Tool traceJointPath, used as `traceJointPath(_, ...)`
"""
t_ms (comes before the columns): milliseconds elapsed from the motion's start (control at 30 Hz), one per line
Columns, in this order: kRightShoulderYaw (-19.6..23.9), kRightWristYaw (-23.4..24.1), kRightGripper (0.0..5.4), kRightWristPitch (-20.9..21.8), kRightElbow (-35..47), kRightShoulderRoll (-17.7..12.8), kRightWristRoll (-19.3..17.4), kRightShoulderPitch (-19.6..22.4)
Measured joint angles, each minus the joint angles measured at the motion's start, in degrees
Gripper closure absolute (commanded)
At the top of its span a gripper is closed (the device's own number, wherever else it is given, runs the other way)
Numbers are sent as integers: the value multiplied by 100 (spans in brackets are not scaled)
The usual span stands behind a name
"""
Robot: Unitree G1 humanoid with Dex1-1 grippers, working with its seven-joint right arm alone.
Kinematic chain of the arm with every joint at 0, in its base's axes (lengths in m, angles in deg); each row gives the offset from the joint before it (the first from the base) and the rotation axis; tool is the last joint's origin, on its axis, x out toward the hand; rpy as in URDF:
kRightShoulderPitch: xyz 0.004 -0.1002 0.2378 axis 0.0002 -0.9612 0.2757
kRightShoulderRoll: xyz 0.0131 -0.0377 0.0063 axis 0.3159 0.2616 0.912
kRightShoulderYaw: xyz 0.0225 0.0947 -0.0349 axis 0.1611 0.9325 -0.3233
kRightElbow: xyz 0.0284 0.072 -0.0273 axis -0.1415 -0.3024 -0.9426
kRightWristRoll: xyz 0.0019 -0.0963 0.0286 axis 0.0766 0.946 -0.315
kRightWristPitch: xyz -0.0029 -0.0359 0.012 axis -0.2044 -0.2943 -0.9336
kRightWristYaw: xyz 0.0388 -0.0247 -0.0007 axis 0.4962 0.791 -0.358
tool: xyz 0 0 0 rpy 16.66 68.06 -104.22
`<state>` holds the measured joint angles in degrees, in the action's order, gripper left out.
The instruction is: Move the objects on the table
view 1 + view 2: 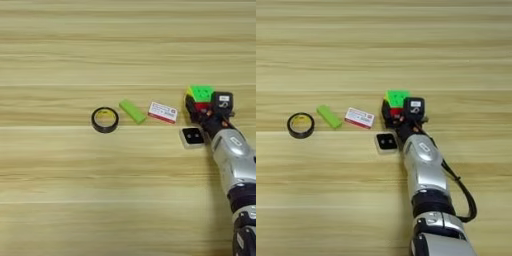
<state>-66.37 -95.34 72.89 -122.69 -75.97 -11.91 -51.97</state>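
**Pincer opening around the puzzle cube at the right end of the row**

Black two-fingered pincer (pixel 398 107) was right on the multicoloured puzzle cube (pixel 396 98), one finger on each side, letting it go! Green top face up, a sliver of red and yellow showing below it, and the cube sat on the wide, light wooden table (pixel 381 45) with its horizontal plank grain. Behind the pincer, the silver forearm (pixel 423 165) ran up from the bottom edge, a black cable looping off its right side.

Just beside the wrist, on its left, lay the tiny white box with the black top (pixel 386 143), near the arm; whether they touched could not be told. Its top was in place, so nothing inside was on show.

Moving left along the row: the white-and-red card (pixel 163 112) lay flat, close to the cube but apart from it. Next came the lime-green bar (pixel 132 111), angled, its near end just beside the card. Furthest left, the black tape ring (pixel 105 120) lay flat, its hollow holding nothing but yellowish inner lining and bare wood.
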Motion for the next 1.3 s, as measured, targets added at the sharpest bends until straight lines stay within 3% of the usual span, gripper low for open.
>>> traceJointPath(200,-11,7,61,0,25,2,3,-19)
traceJointPath(367,-27,115,4,-11,663,24,11,-223)
traceJointPath(633,-150,290,4,-180,2348,89,38,-681)
traceJointPath(733,-400,334,4,-444,3196,198,115,-928)
traceJointPath(867,-916,241,4,-731,3712,393,226,-1102)
traceJointPath(1133,-1385,88,4,-963,3499,678,232,-1156)
traceJointPath(1300,-1735,-392,4,-957,2964,827,213,-766)
